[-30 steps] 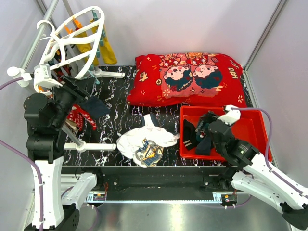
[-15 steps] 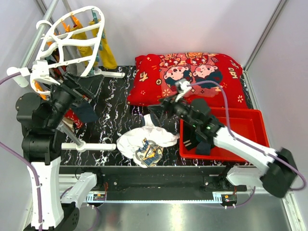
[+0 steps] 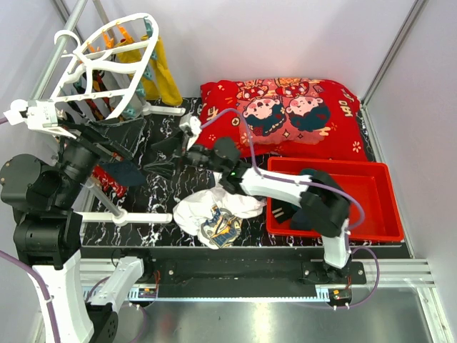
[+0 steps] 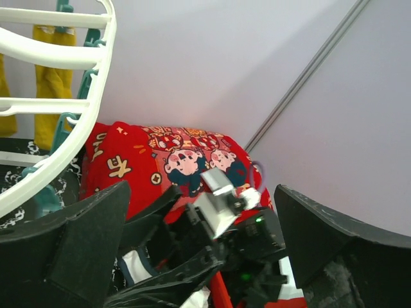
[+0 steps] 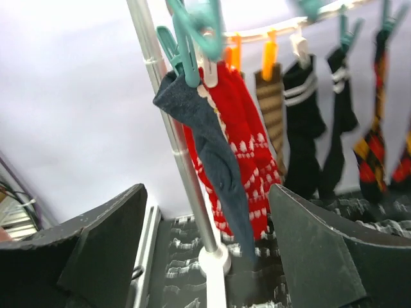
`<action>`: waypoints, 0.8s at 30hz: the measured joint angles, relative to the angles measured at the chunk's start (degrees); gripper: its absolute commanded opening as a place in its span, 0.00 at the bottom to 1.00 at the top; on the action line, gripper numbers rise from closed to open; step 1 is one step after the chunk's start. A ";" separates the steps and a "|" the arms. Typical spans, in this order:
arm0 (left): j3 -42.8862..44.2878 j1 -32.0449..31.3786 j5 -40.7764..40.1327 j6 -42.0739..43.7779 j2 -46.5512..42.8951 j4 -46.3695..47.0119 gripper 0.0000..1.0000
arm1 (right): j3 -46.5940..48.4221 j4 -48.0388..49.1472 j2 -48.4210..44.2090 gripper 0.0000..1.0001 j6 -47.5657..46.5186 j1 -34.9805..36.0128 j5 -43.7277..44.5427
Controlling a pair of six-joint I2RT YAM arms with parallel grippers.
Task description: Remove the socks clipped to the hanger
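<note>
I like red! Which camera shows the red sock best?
The right wrist view: the red sock hangs close up, its white pattern clear. The top view shows only a small bit of it; the left wrist view shows none.

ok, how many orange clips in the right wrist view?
2. One orange clip above the red sock, the other above the brown-striped sock. More may sit out of frame.

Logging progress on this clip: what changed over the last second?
The right pincer left the red tray and swept left across the table; it is now open, facing the dark teal sock. The left pincer rose a little and opened wide, still empty, and the hanger tilted flatter. No sock came unclipped; the cushion and white garment stayed put.
</note>
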 measured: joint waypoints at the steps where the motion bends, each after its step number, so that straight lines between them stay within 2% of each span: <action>1: 0.61 0.00 -0.46 0.57 -0.15 -0.70 0.99 | 1.84 1.49 2.40 0.85 -0.02 0.59 -0.20; 8: 3.28 0.00 -2.73 3.32 -0.68 -4.26 0.99 | 12.20 11.02 18.75 0.85 1.38 2.29 0.44; 15: 2.78 0.00 -6.99 5.92 -4.50 -7.08 0.99 | 24.50 12.09 30.38 0.85 2.23 3.93 0.39; 18: 2.84 0.00 -8.02 6.60 -5.01 -7.63 0.99 | 29.22 11.96 33.31 0.81 2.25 4.59 0.46; 21: 2.82 0.00 -8.98 6.84 -5.01 -8.26 0.99 | 32.15 11.50 34.82 0.54 2.27 4.87 0.50; 22: 2.75 0.00 -9.46 6.93 -5.05 -8.33 0.99 | 32.48 11.30 34.91 0.38 2.29 4.87 0.59; 24: 2.43 0.00 -10.40 7.19 -5.20 -8.33 0.99 | 32.46 11.13 34.91 0.28 2.25 4.87 0.92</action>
